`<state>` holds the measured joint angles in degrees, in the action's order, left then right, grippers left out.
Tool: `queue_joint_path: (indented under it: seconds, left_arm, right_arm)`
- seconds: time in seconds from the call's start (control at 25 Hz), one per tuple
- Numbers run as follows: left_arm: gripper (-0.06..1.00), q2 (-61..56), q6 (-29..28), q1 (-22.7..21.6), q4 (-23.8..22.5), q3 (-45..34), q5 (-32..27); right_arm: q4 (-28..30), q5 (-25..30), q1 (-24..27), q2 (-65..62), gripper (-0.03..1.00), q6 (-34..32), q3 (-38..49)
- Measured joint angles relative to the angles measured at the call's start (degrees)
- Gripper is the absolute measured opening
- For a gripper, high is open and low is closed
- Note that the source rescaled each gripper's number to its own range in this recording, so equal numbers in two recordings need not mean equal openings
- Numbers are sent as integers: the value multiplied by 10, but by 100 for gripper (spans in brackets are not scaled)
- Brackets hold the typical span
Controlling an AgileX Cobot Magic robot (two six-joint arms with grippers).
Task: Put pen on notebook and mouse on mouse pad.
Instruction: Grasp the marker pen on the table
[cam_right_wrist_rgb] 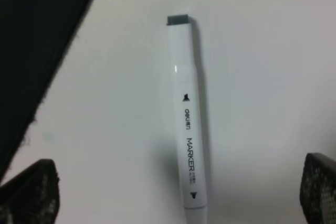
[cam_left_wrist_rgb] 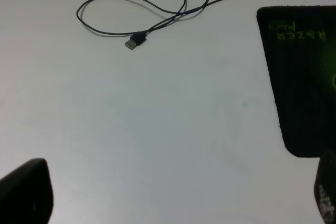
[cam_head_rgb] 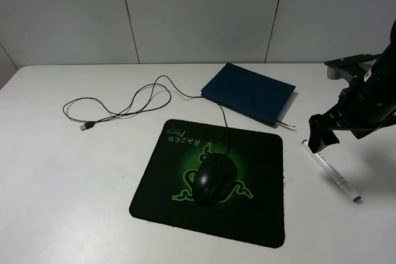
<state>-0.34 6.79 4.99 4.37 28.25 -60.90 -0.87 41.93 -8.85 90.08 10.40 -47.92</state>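
1 of 2 jobs looks done: the mouse [cam_head_rgb: 213, 179] sits on the mouse pad [cam_head_rgb: 260, 214]. The pen [cam_head_rgb: 334, 175] lies on the surface [cam_head_rgb: 62, 183] beside the pad, apart from the notebook [cam_head_rgb: 247, 94]. The right pincer [cam_head_rgb: 323, 140] hovers spread over the pen, gripping nothing; the left pincer [cam_left_wrist_rgb: 176, 198] is spread and empty. Grasping and carrying remain.

A matte white counter [cam_head_rgb: 68, 177] fills the lower scene, its far edge meeting a pale grey wall [cam_head_rgb: 198, 10]. The wall is made of flat panels divided by thin dark seams [cam_head_rgb: 128, 13]. Light is even and soft, casting faint shadows.
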Motion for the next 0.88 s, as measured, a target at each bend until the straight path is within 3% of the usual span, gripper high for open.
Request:
queue_joint_path:
  seconds: [0.88]
  left_arm:
    - [99, 0, 0, 0, -1, 0, 0]
  right_arm:
    - [2, -73, 0, 104, 100, 0, 32]
